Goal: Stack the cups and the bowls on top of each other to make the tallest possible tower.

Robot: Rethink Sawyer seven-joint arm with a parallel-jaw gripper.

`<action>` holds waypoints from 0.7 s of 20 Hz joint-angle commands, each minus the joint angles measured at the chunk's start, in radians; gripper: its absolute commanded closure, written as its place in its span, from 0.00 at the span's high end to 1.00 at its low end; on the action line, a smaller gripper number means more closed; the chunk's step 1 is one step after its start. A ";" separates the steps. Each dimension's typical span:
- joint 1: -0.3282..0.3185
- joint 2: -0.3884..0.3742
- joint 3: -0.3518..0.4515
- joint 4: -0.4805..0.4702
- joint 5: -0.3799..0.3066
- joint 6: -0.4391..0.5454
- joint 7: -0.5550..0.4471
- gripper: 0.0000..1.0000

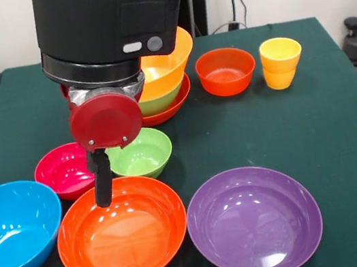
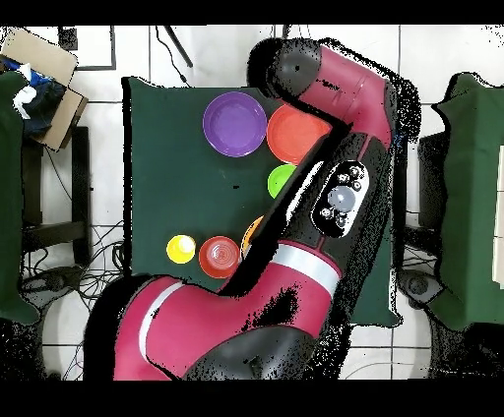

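A red and black robot arm comes down into the scene from the far side, left of centre. Its bulky black wrist housing fills the upper left, with a silver collar beneath and a round red disc facing the viewer. Below the disc hangs the gripper, seen as one narrow black finger pointing straight down; whether it is parted or closed cannot be made out. From above, the arm bends in a long red and black sweep across the right side of the table.
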 commanded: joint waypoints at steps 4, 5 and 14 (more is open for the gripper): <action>0.015 0.000 0.090 0.048 0.005 0.006 0.154 1.00; 0.016 0.001 0.091 0.051 0.004 0.001 0.151 1.00; 0.016 -0.026 0.112 0.128 -0.016 -0.033 0.094 1.00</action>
